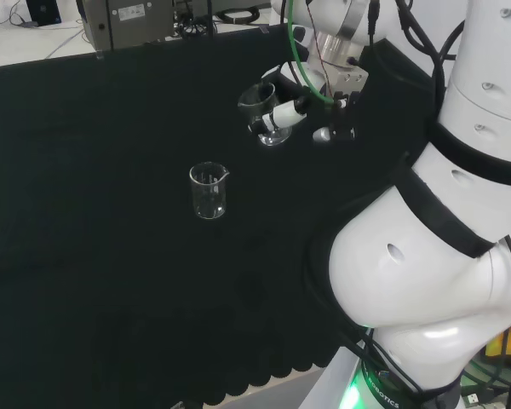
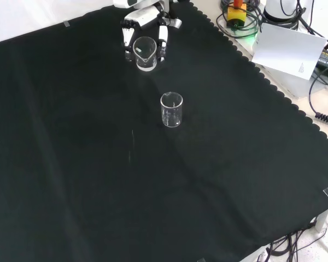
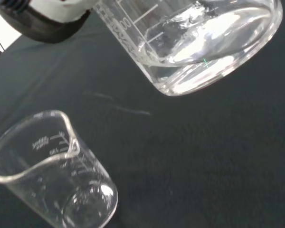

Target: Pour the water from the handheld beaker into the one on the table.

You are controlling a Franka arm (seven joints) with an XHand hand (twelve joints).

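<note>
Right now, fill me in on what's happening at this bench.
The robot's hand is shut on a glass beaker and holds it above the black cloth, tilted. The wrist view shows water pooled in the held beaker's lower part. A second beaker stands upright on the cloth, apart from the held one and nearer the camera in the front view. It looks empty, so the pour does not appear to have begun.
</note>
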